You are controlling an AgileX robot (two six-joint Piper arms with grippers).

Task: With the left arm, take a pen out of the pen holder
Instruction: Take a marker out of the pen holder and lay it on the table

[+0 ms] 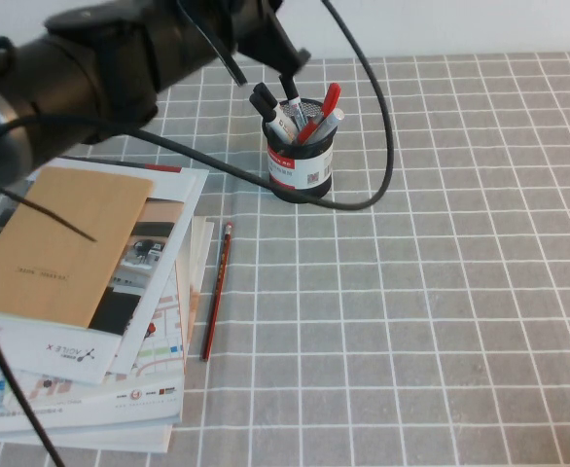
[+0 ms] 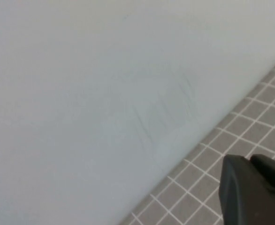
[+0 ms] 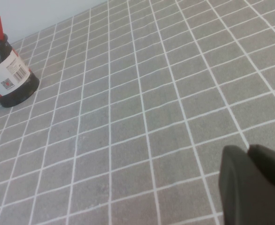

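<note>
A tabletop [image 1: 460, 321] fills most of what I see, covered in a grey cloth ruled into squares by thin white lines; the weave looks matte and lies flat; along its far edge rises a plain, pale wall [image 1: 480, 24], whitish with a faint blue cast and bare of marks; the light is soft and even, throwing only weak, blurred shadows on the cloth.
</note>
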